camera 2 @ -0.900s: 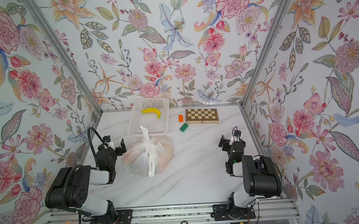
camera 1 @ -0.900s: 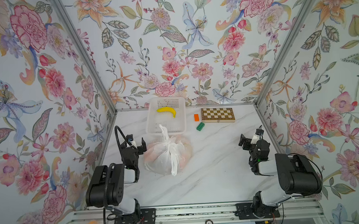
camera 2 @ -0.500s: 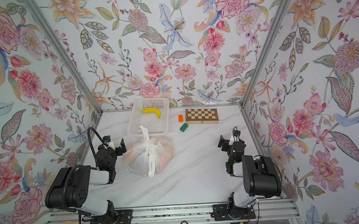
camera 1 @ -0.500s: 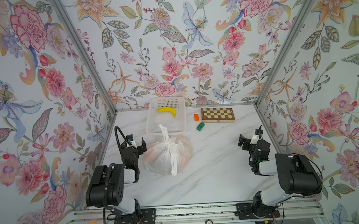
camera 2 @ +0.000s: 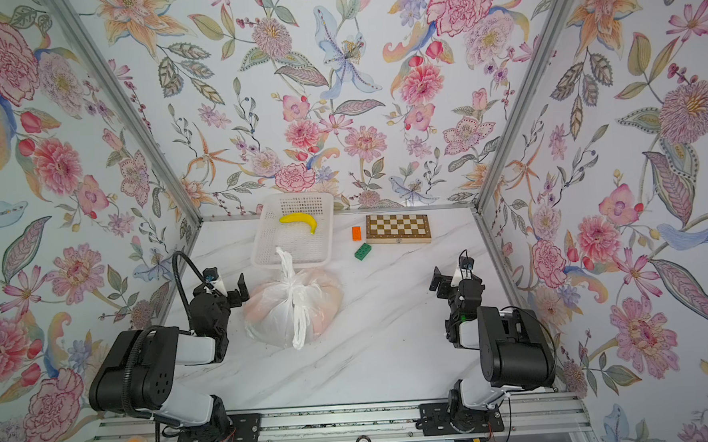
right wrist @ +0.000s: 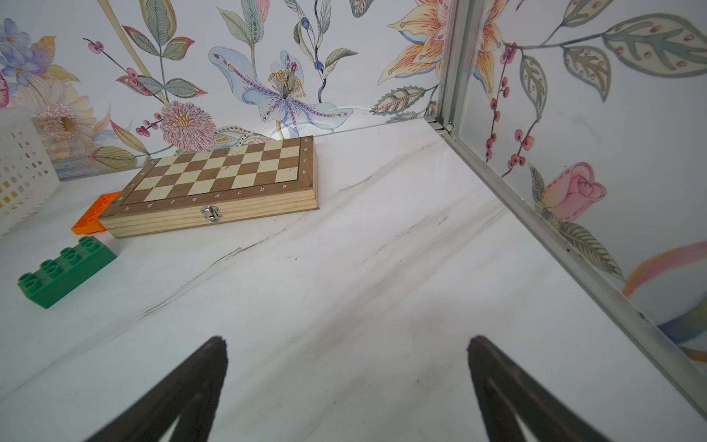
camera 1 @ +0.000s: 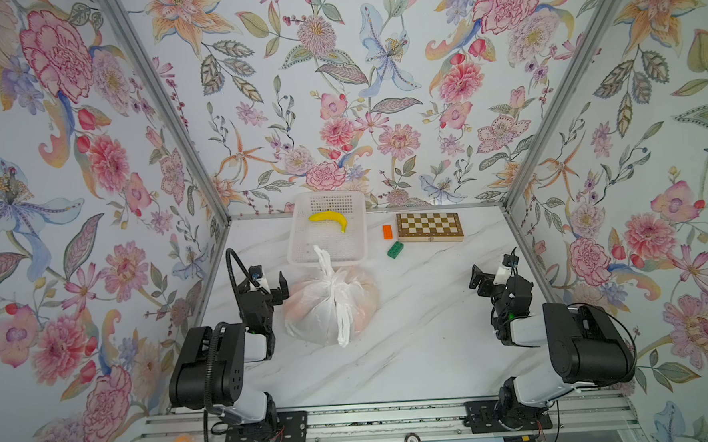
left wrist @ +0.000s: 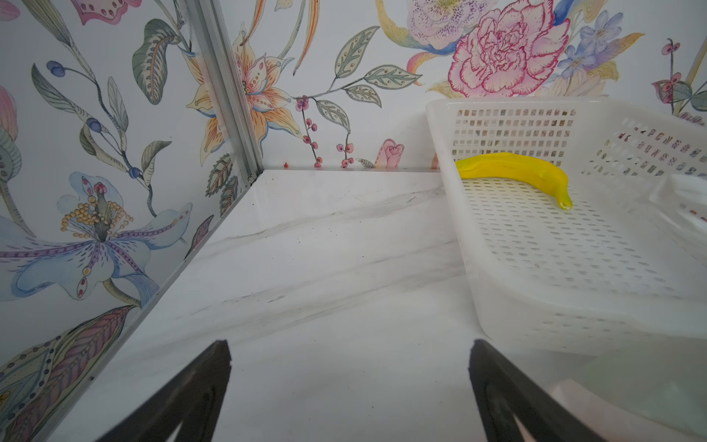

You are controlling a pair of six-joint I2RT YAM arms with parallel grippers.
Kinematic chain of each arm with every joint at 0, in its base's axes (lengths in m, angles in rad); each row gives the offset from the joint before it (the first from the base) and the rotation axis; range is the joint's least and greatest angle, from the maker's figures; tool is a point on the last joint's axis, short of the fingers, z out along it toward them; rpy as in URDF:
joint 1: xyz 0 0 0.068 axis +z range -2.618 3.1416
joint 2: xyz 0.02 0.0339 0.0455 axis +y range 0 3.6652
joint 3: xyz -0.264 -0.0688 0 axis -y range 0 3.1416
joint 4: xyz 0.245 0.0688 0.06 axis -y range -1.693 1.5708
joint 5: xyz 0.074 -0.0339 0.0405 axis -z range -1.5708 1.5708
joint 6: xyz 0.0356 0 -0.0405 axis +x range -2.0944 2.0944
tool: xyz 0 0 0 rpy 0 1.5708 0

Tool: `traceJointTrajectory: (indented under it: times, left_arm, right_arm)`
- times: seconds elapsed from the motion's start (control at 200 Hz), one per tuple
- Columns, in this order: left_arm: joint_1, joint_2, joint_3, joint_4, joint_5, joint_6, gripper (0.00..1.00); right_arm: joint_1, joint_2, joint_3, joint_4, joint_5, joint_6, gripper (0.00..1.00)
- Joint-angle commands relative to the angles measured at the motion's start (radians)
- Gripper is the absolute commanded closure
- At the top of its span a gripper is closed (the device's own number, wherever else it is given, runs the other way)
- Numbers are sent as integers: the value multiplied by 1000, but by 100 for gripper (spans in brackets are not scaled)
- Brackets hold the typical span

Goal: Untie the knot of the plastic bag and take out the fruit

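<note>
The plastic bag (camera 1: 322,315) (camera 2: 274,317) lies full and tied on the marble table, just in front of the basket. Its knot (camera 1: 336,288) (camera 2: 295,291) sits on top, with one thin tail pointing to the basket and one hanging to the front. Fruit (camera 1: 368,296) (camera 2: 331,296) shows only as orange-pink blurs through the film. My left gripper (camera 1: 270,282) (camera 2: 231,287) (left wrist: 351,344) is open, close beside the bag's left side, nothing between its fingers. My right gripper (camera 1: 488,275) (camera 2: 447,277) (right wrist: 347,338) is open, far to the right over bare table.
A white perforated basket (camera 1: 359,234) (camera 2: 331,231) (left wrist: 535,317) with a banana (camera 1: 329,220) (left wrist: 512,172) stands at the back. A folded chessboard (camera 1: 429,226) (right wrist: 222,180), an orange brick (camera 1: 387,231) (right wrist: 92,218) and a green brick (camera 1: 395,250) (right wrist: 65,271) lie to the back right. Walls close in on three sides.
My right gripper has crept slightly forward and to the left. The left arm and the bag have not moved.
</note>
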Motion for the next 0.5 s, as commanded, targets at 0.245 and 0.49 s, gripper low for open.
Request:
traceJointTrajectory:
  times: [0.245,0.49]
  left_arm:
    - [-5,8,-7,25,15,-7,1]
    - [-5,-15,-17,23,3,-9,1]
  right_arm:
    - [2,-53,5,-40,-13,-5,1]
    - [10,-234,66,-327,-11,26,1]
